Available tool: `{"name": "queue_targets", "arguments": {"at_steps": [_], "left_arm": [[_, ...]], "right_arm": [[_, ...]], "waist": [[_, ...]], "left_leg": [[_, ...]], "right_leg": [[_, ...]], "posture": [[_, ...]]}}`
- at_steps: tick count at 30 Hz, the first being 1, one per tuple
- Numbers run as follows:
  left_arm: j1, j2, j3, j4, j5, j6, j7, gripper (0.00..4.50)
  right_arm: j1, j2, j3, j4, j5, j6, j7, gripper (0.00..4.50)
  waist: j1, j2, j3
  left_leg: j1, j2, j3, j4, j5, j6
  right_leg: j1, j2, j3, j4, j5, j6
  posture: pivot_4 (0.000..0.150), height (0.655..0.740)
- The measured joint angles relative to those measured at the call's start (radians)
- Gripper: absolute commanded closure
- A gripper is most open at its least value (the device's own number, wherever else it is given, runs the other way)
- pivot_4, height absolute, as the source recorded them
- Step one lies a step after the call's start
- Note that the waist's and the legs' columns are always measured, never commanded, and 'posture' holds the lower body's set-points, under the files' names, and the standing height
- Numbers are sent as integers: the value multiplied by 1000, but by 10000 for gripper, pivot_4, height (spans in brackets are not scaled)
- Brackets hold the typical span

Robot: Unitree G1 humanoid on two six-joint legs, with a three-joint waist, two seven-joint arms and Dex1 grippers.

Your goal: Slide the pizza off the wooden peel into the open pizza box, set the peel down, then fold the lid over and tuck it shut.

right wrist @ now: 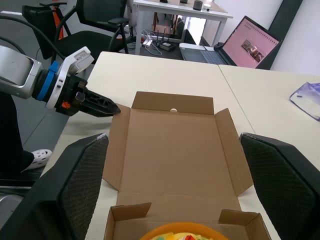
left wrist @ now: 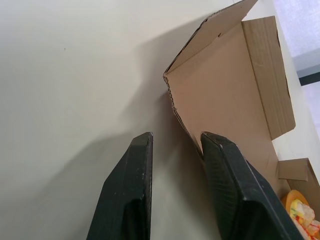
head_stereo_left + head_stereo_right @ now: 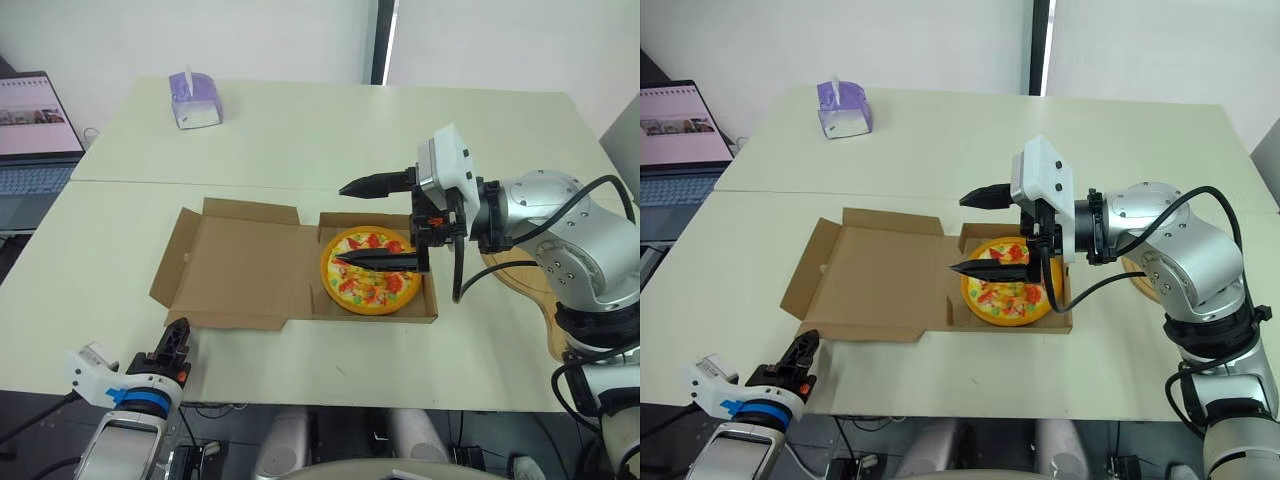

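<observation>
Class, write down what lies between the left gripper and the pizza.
The open cardboard lid, lying flat on the table, fills the stretch between the left gripper and the pizza. The left eye view shows this.

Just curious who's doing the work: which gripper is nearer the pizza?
Right. The right gripper hangs over the pizza; the left gripper is beyond the open lid.
</observation>
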Motion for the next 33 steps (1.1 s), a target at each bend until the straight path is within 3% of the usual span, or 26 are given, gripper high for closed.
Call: {"name": "queue_targets", "arguments": {"at_steps": [14, 17, 20, 29, 31, 33], "left_arm": [[-37, 18, 0, 43, 3, 23, -46, 29386], [-38, 19, 0, 43, 3, 27, -46, 35360], [-37, 18, 0, 43, 4, 29, -47, 44669], [-49, 13, 0, 26, 2, 26, -21, 44669], [-59, 16, 0, 26, 3, 26, -20, 44669], [-67, 28, 1, 25, 4, 27, -20, 45000]], "right_arm": [[0, 0, 0, -1, 0, 0, 0, 0], [0, 0, 0, -1, 0, 0, 0, 0], [0, 0, 0, -1, 0, 0, 0, 0], [13, -10, 4, 17, -37, -31, 1, 0], [9, -39, 22, 91, -100, -106, 20, 0], [-16, -65, 38, 239, -186, -197, 40, 3970]], "waist": [[0, 0, 0], [0, 0, 0], [0, 0, 0], [0, 0, 0], [0, 0, 0], [-1, -1, 1]], "left_leg": [[0, 0, 0, 0, 0, 0], [0, 0, 0, 0, 0, 0], [0, 0, 0, 0, 0, 0], [0, 0, -1, 0, 0, 0], [0, 0, 0, 0, 0, 0], [0, 0, 1, 0, 0, 0]], "right_leg": [[0, 0, 0, 0, 0, 0], [0, 0, 0, 0, 0, 0], [0, 0, 0, 0, 0, 0], [0, 0, 0, -1, 0, 0], [0, 0, 0, -1, 0, 0], [0, 0, 0, -1, 0, 0]], "posture": [[1500, 7400], [1500, 7400], [1500, 7400], [1500, 7400], [1500, 7400], [1500, 7400]]}}
